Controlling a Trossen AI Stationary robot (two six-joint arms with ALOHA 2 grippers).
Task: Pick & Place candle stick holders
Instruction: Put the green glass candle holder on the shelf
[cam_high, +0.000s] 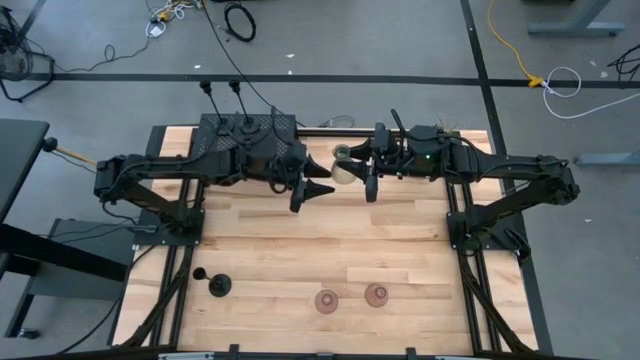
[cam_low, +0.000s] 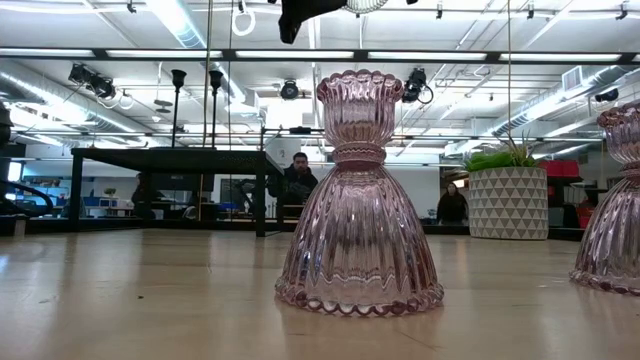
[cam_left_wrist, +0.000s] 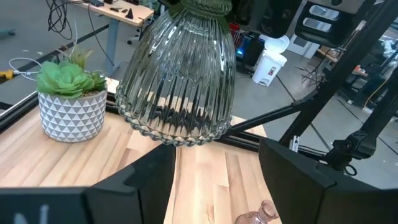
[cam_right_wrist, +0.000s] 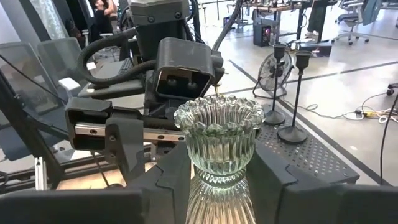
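Observation:
My right gripper (cam_high: 358, 170) is shut on the pale green glass holder (cam_high: 343, 165), high above the table's far middle. My left gripper (cam_high: 312, 192) is open just left of it, its fingers (cam_left_wrist: 149, 174) below and short of the holder's beaded base (cam_left_wrist: 177, 127). Two pinkish glass holders (cam_high: 327, 300) (cam_high: 377, 294) stand on their bases near the front edge. One black holder (cam_high: 213, 283) stands on the table at the front left. Two black holders (cam_right_wrist: 283, 93) stand on the black mesh box (cam_high: 245, 135). My right gripper pinches the pale green holder between its two fingers (cam_right_wrist: 168, 180) at the narrow neck (cam_right_wrist: 217, 177) below the fluted cup. The fingers come roughly level from the table's right. The holder is lifted clear of the table, tilted, with its wide base toward my left gripper.
A green plant in a white patterned pot (cam_left_wrist: 71, 102) stands at the table's far edge, beside the held holder. The black mesh box sits at the far left under my left arm. People (cam_low: 297, 175) sit in the room beyond the table.

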